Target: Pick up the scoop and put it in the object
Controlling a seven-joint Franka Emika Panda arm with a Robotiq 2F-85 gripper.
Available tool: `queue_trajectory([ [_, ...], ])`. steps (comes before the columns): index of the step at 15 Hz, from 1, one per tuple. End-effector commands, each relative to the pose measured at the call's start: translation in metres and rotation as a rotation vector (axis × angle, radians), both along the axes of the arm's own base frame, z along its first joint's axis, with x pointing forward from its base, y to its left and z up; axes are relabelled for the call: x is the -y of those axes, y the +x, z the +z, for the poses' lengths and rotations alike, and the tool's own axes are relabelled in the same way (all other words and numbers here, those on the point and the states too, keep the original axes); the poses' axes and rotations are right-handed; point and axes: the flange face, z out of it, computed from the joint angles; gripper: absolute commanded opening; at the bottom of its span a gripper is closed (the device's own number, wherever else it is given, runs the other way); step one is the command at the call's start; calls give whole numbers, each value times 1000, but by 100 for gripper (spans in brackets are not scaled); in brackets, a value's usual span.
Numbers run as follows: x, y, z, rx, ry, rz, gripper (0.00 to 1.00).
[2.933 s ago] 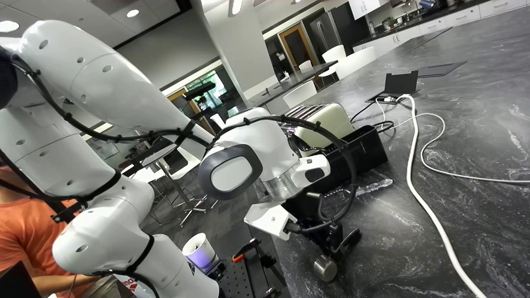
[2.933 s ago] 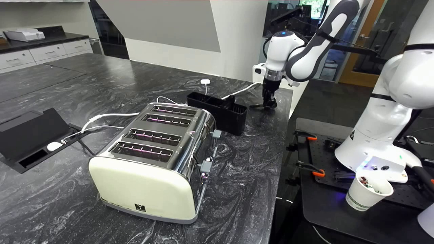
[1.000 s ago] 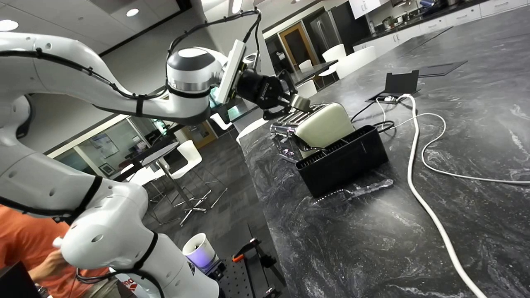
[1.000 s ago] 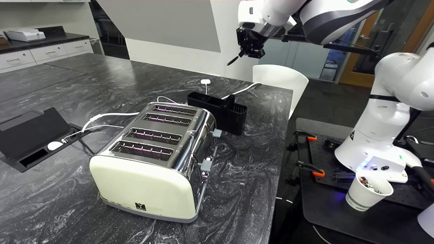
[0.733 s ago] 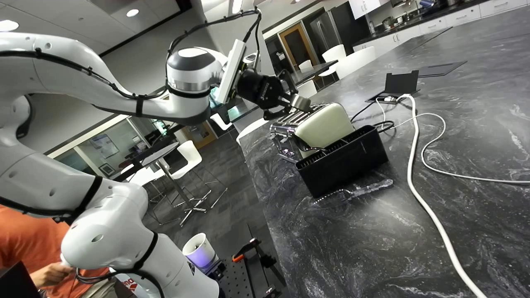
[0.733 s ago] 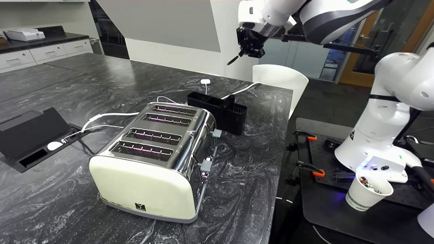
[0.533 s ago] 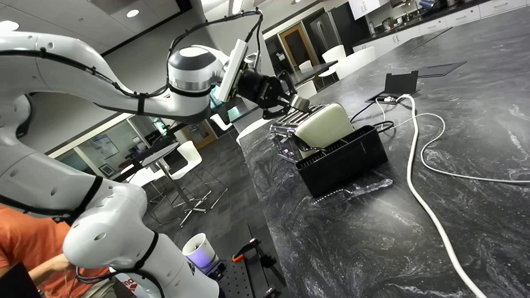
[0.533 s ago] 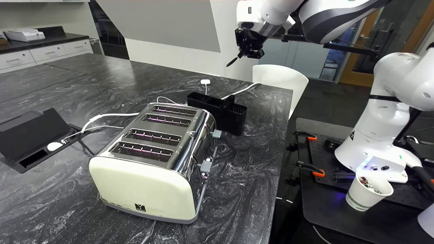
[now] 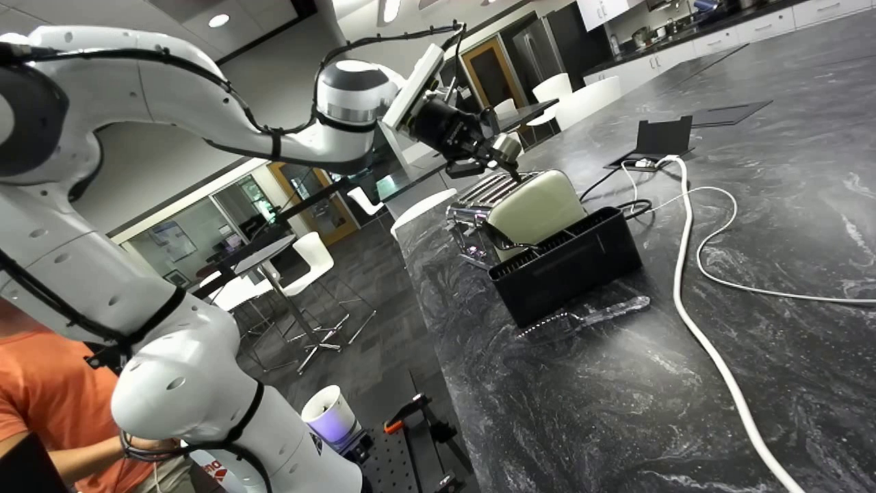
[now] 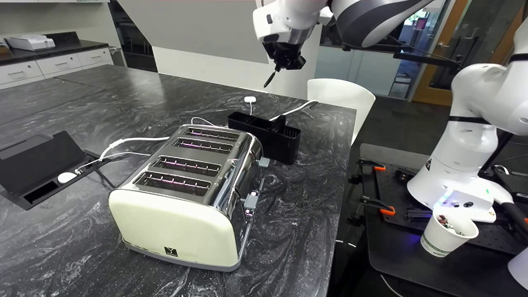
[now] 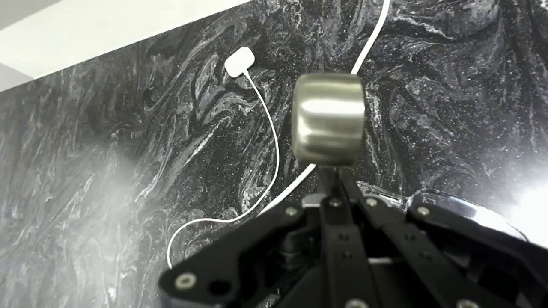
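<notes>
Wrist view: the fingers [image 11: 353, 190] are narrow, holding the scoop [image 11: 329, 119] just behind its round metal end. We judge that this end could swivel the scoop in the pinch, because so little of it seems to lie between the fingers. A white cable [image 11: 371, 40] runs below it on the surface [image 11: 192, 107]; we expect a snag only if the lowering strays.

In an exterior view, what seems the scoop's dark slim end [image 10: 269, 79] hangs tilted above the level of the black box [image 10: 280, 144], which we take for the object. We cannot tell whether it hangs over the black box or beyond it; misreading that depth could strike a rim or divider and shove the black box toward the nearby toaster [image 10: 173, 231].

In an exterior view, the scoop [image 9: 506, 148] juts just past the fingertips, its metal end uppermost, the dark end sloping down, all of it in the air and apart from the black box.
</notes>
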Motion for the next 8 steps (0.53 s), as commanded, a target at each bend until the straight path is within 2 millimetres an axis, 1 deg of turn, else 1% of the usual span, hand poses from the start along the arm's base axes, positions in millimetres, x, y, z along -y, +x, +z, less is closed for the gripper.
queue_trajectory([
  [1, -5, 42, -22, -39, -86, 30, 0],
  [6, -4, 71, -68, -88, -175, 89, 0],
  [8, -4, 80, -82, -99, -201, 110, 0],
])
